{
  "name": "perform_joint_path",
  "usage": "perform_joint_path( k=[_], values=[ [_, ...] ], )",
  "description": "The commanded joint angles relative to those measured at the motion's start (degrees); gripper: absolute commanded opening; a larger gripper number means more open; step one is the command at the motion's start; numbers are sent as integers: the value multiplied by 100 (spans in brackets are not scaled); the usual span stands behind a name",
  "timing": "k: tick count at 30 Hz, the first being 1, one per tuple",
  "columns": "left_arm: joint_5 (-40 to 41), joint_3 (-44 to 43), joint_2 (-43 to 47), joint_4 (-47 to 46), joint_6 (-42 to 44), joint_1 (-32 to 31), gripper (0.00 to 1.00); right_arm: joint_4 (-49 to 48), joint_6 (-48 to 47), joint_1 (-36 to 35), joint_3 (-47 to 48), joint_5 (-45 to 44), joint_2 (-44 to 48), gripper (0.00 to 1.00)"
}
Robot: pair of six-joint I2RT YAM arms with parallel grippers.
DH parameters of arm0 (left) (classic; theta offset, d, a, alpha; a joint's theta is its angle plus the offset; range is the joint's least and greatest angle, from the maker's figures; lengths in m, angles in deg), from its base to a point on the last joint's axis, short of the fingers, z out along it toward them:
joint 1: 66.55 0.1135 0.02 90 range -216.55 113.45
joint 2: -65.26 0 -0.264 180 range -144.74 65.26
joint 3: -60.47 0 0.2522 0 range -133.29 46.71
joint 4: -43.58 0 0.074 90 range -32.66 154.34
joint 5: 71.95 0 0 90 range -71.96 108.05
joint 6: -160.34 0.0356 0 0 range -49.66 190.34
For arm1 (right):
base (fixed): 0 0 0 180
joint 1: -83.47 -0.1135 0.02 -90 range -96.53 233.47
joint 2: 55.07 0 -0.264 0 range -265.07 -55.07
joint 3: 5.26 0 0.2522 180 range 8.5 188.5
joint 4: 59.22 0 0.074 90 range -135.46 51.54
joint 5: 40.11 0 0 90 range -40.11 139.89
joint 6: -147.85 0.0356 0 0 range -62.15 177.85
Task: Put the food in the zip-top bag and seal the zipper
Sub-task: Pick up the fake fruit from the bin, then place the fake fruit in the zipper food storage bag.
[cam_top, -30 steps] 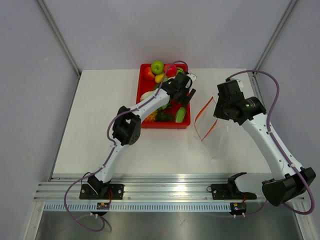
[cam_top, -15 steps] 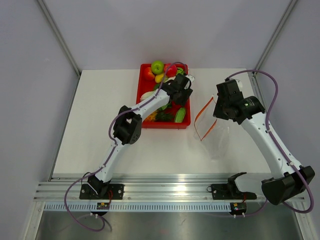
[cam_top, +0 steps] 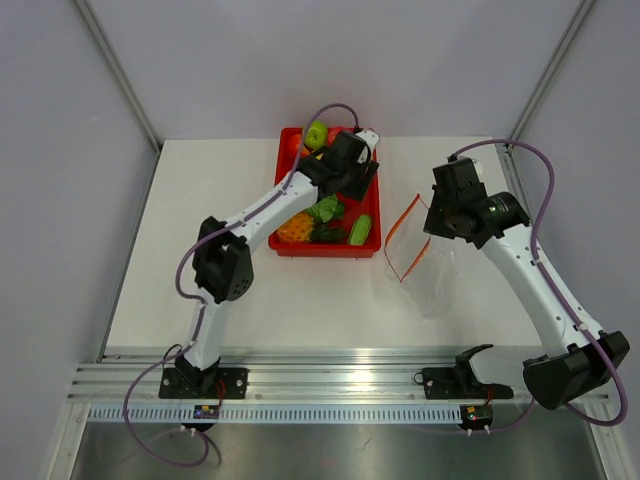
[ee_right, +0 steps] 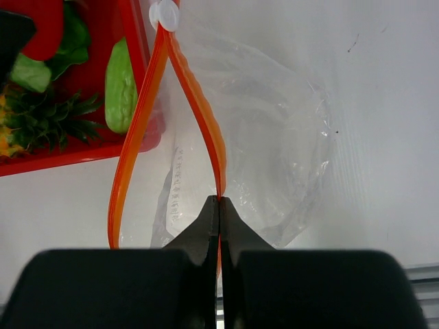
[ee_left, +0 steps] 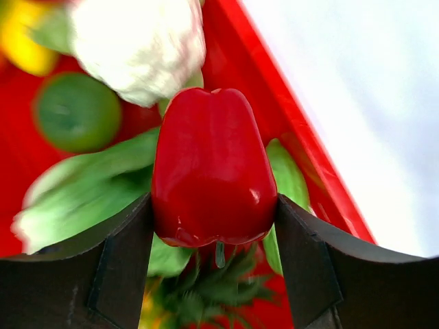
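Note:
My left gripper (ee_left: 214, 223) is shut on a red, glossy bell pepper (ee_left: 212, 168), held above the red tray (ee_left: 274, 116); from above it (cam_top: 345, 162) is over the tray's far half. The leafy lettuce (cam_top: 326, 209) and the green cucumber piece (cam_top: 361, 231) lie in the tray. My right gripper (ee_right: 219, 200) is shut on the orange-red zipper (ee_right: 199, 103) of the clear zip-top bag (ee_right: 274, 137), holding its mouth open. The bag (cam_top: 430, 275) hangs down to the table right of the tray.
The tray (cam_top: 372, 215) also holds a white cauliflower (ee_left: 140, 44), an orange pineapple (cam_top: 293, 228) and a green apple (cam_top: 316, 134). A white slider tab (ee_right: 163, 14) sits at the zipper's far end. Grey walls surround the white table.
My left gripper has moved up over the tray, and its elbow has swung left. My right arm and the bag have barely moved.

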Motion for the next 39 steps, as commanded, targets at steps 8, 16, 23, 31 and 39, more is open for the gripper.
perform_joint_path(
  k=[8, 16, 23, 31, 39],
  values=[
    [-1135, 490, 1841, -129, -317, -5, 4, -403, 86, -31, 41, 412, -96, 0],
    [-3218, 1499, 2887, -733, -1229, -5, 3, -684, 174, -31, 111, 615, -193, 0],
    [-4493, 2265, 3160, -1430, -2048, -22, 0, -869, 262, -31, 173, 799, -281, 0],
    [-4600, 2477, 3064, -1211, -2031, -66, 0, -1044, 324, -22, 199, 940, -281, 0],
    [-4512, 2205, 2555, -868, -1953, -145, 0, -1115, 341, -31, 208, 1239, -220, 0]
  ],
)
